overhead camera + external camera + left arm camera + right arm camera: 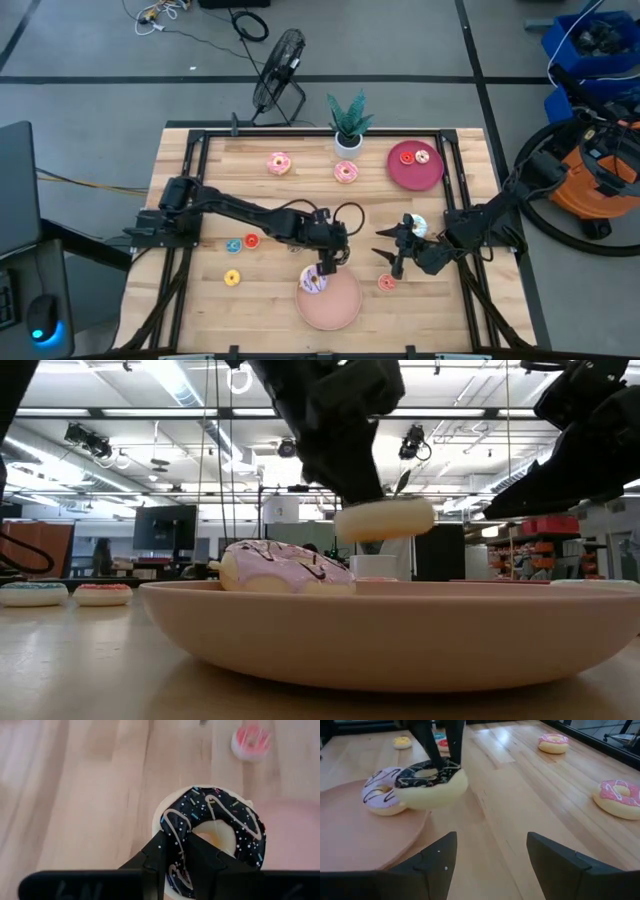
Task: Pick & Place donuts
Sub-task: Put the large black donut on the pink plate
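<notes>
Donuts (pixel 279 163) lie scattered on a wooden table (pixel 220 190) in a workshop.

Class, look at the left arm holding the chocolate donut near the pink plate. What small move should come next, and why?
Probably carry it a little further over the pink plate, then lower. The left gripper holds the chocolate donut by its ring, above the plate's rim beside the purple-iced donut already lying there, so releasing now might drop it on the edge.
</notes>
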